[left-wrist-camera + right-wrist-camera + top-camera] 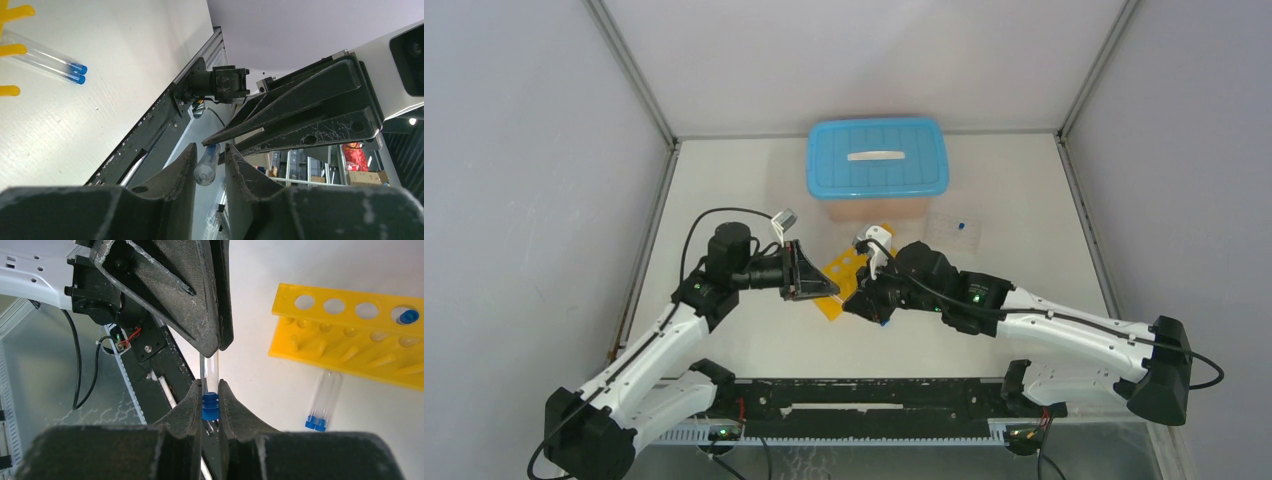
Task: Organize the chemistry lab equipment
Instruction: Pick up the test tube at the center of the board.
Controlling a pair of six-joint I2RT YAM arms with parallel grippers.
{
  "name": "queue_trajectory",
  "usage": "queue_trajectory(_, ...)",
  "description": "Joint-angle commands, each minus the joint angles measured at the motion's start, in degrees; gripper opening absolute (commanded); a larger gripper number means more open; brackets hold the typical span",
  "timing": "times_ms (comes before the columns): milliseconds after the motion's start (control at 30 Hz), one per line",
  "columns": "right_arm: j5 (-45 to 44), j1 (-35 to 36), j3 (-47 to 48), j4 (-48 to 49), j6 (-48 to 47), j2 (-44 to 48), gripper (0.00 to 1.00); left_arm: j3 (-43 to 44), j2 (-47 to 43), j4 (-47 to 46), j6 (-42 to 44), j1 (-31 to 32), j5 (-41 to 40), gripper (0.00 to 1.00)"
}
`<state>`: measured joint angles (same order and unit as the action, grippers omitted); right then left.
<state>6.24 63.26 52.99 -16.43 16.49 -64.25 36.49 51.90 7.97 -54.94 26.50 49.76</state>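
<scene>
My right gripper (210, 390) is shut on the blue cap of a clear tube (210, 371) held in the air. My left gripper (210, 150) reaches over from the other side. Its fingers flank the tube's round glass end (206, 169); one touches it and a thin gap shows at the other. From above, both grippers meet in front of the yellow rack (842, 272). The rack (350, 340) has one blue-capped tube (408, 316) standing in an end hole. Two more tubes (322, 400) lie side by side on the table beside it. A small clear tray (954, 230) sits at the back right.
A box with a blue lid (876, 158) stands behind the rack. Grey walls close off the left, back and right. A black rail (864, 395) runs along the near table edge between the arm bases.
</scene>
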Motion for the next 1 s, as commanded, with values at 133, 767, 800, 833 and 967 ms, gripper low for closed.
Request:
queue_trajectory(133,-0.35,-0.2,2.82,1.13,-1.97,0.6,0.07,0.41,-0.13,-0.67,1.83,0.04,2.86,0.26)
queue_trajectory(767,-0.46,-1.28,3.26,0.73,-2.69,1.41,0.22,1.19,1.25,-0.85,2.37,0.04,1.5,0.21)
queue_trajectory(800,-0.49,-1.34,3.26,0.84,-2.69,1.41,0.23,1.21,1.35,-0.91,2.38,0.04,1.43,0.21)
queue_trajectory(833,-0.45,-1.4,3.26,0.87,-2.69,1.47,0.24,1.28,1.38,-0.93,2.46,0.03,1.4,0.21)
queue_trajectory(967,-0.19,-1.81,3.26,0.89,-2.69,1.49,0.27,1.43,1.86,-1.28,2.47,0.04,1.3,0.2)
